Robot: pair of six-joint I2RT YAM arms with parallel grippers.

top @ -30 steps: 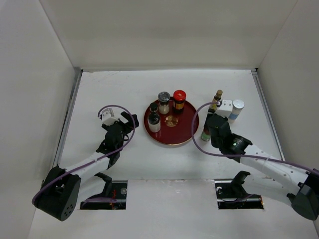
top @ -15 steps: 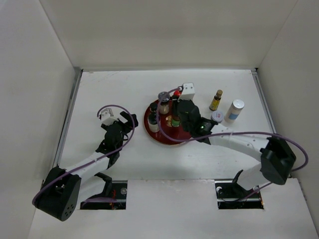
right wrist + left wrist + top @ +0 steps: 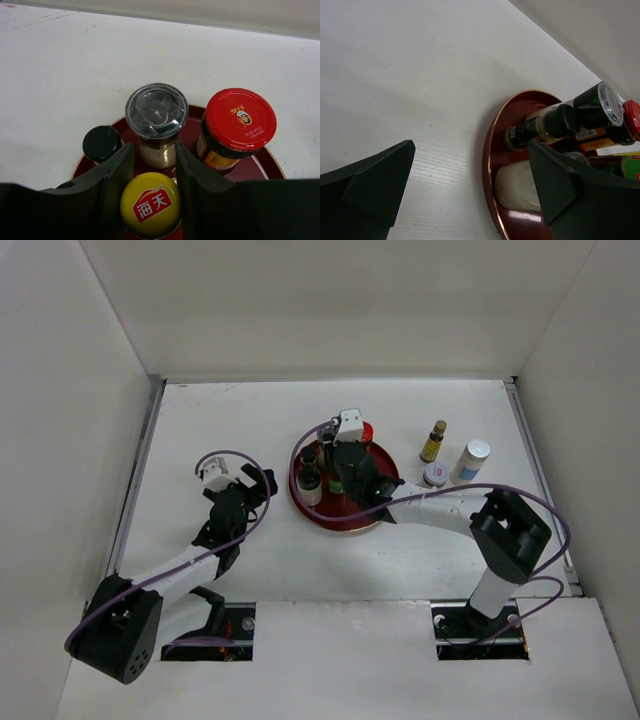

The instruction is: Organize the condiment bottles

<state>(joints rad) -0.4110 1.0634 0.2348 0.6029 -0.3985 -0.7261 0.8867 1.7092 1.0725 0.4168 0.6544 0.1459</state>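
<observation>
You are in the middle of a placing step. Your right end effector (image 3: pixel 152 167) is pinching the yellow-capped bottle (image 3: pixel 150 204) between its two fingers and holding it upright over the near part of the round red tray (image 3: pixel 345 527). The wrist view does not show whether the bottle's base is touching the tray floor.

Four condiments are already standing on the tray. The clear-lidded shaker (image 3: pixel 156 111) is sitting just beyond your fingertips. The red-lidded jar (image 3: pixel 240 119) is standing to its right, and two dark-capped bottles are standing to its left. Three more are waiting on the table (image 3: pixel 250 420) to the right of the tray: a small amber bottle (image 3: pixel 434 441), a white bottle (image 3: pixel 470 462) and a squat light-lidded jar (image 3: pixel 434 474).

Your left end effector (image 3: pixel 255 485) is hovering to the left of the tray with its fingers spread wide, gripping nothing.

As I judge it, you are about half done, and the next move is asking for care. You will need to ease the yellow-capped bottle down until it is resting flat and then spread the fingers only a little, because the shaker is crowding them. Lifting straight up before swinging away should keep the fingers from tipping the shaker or the red-lidded jar. After that, the three on the table are the ones to go for.
</observation>
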